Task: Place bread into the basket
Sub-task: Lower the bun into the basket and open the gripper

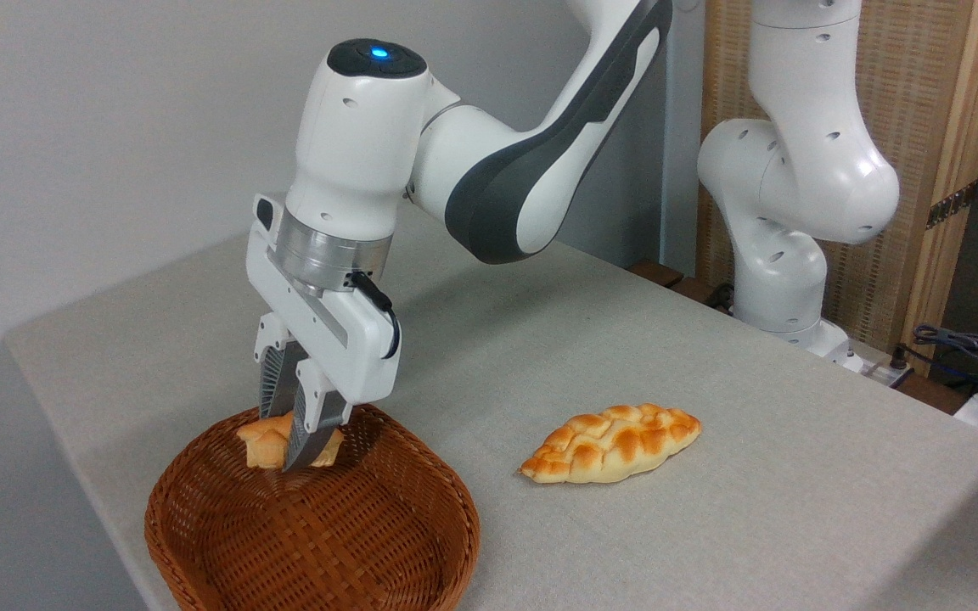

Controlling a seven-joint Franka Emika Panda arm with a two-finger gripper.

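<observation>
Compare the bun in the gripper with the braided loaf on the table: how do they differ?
The bun is small and lumpy; the braided loaf is longer, flatter and leaf-shaped. The bun is being released by the gripper in the basket; the loaf lies free on the table, to the right of the basket. The fingers partly hide the bun; the loaf is in full view. Both are golden-orange with paler undersides.

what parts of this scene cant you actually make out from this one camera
- Bun: its middle is hidden behind the gripper fingers, so the contact cannot be seen.
- Whether the bun touches the basket floor: cannot tell.
- Basket's front edge: cut off by the bottom of the picture.
- Arm's upper links: cut off by the top edge.
- Cables at the far right: too small to identify.
</observation>
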